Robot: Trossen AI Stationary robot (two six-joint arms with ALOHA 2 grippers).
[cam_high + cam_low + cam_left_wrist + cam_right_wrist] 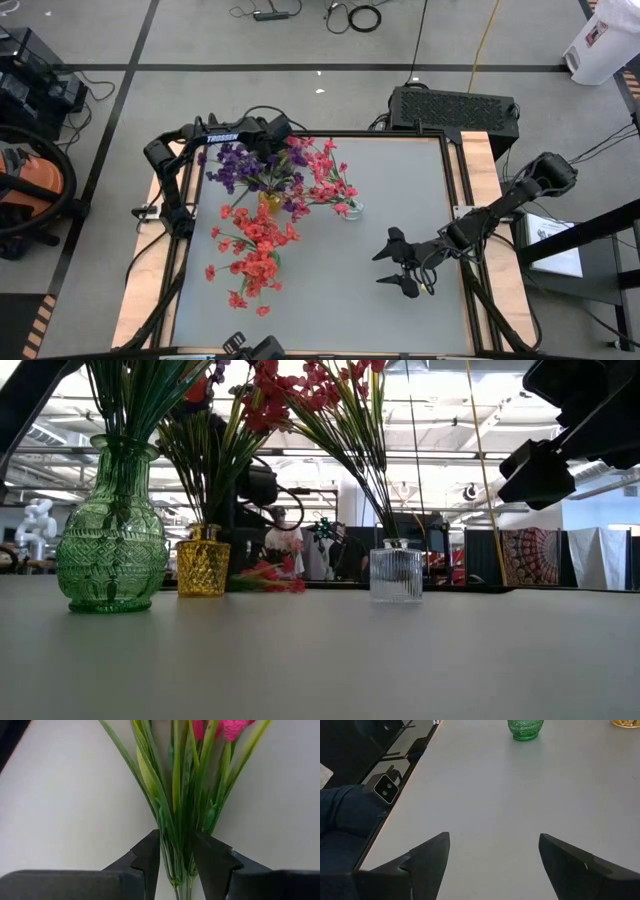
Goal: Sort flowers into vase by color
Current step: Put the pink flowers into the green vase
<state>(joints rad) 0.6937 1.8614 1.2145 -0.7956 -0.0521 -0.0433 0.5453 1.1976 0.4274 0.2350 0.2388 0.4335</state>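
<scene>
Green stems (176, 827) sit between the left gripper's part-open fingers, at upper centre of the high view above the vases (203, 567). Right gripper (397, 262) hovers spread at lower right. Risk: the thin bunch may slip or snag other flowers (255, 255).

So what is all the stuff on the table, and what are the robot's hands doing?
Green patterned glass vase: one, green, holds green stems, nearest the low camera.
Yellow patterned glass vase: one, amber-yellow, holds stems, behind the green one.
Clear ribbed glass vase: one, clear, holds pink-red flowers.
Purple flower sprigs: one bunch, purple, far left of the table.
Pink-red flower sprigs: many, pink-red, spread over the left half.
Grey table: one.
Left gripper: part open around a bunch of green flower stems.
Right gripper: open, empty, over the right side.
</scene>
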